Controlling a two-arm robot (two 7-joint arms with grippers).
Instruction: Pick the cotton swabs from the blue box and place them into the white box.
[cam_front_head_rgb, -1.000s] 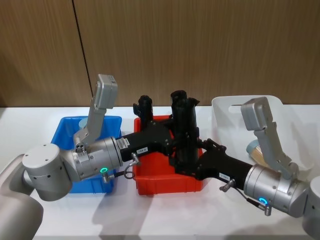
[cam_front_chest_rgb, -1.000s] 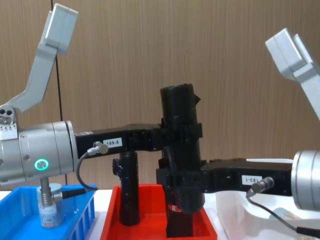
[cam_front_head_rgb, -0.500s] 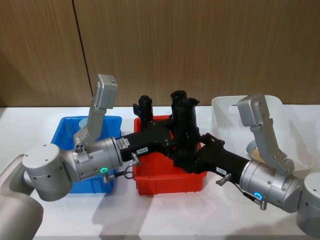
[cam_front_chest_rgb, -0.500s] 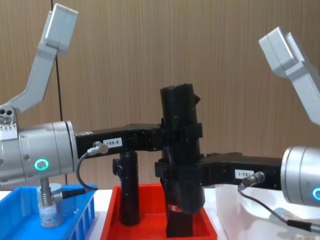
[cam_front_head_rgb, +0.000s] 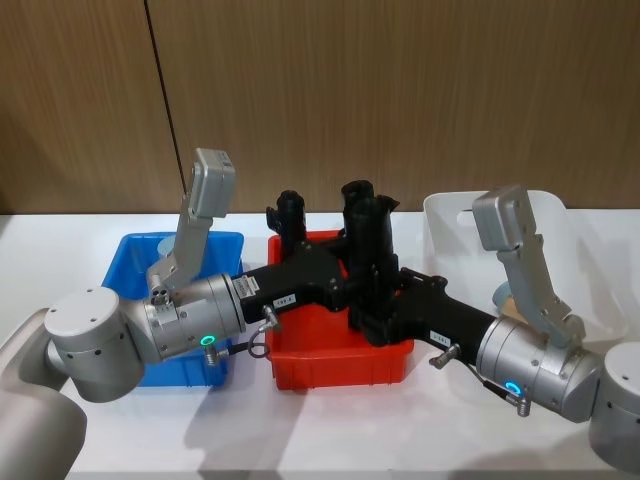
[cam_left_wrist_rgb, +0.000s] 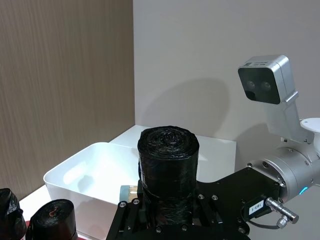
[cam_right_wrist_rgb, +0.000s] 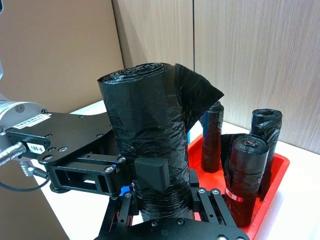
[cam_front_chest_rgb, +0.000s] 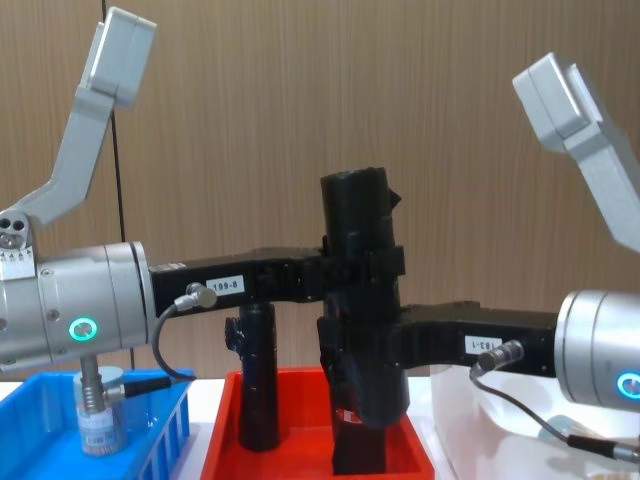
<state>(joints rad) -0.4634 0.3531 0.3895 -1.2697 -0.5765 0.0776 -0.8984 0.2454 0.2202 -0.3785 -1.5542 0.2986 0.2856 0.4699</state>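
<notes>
Black plastic roll (cam_front_chest_rgb: 362, 300) (a rolled bin-bag cylinder, upright) stands over the red tray (cam_front_head_rgb: 335, 365), w/ both grippers on it. Left gripper (cam_front_head_rgb: 345, 275) reaches in from the blue box side, jaws closed on the roll's upper part; right gripper (cam_front_head_rgb: 385, 310) comes from the white box side, jaws closing on the same roll lower down. Chest view shows the two stacked, left above right. Right wrist view shows the roll (cam_right_wrist_rgb: 147, 150) pinched between pads, its loose flap sticking out near the top, and three more black rolls (cam_right_wrist_rgb: 247, 177) upright in the tray behind.

Blue box (cam_front_head_rgb: 125, 262) sits on the white surface (cam_front_head_rgb: 300, 440) at the robot's left, just beside the tray; one cotton swabs tub (cam_front_chest_rgb: 98, 420) stands upright inside it near the left arm's wrist. White box (cam_front_head_rgb: 450, 215) is on the right, beside the tray; a pale-lidded item (cam_front_head_rgb: 503, 295) lies in it, mostly hidden by the right arm.
</notes>
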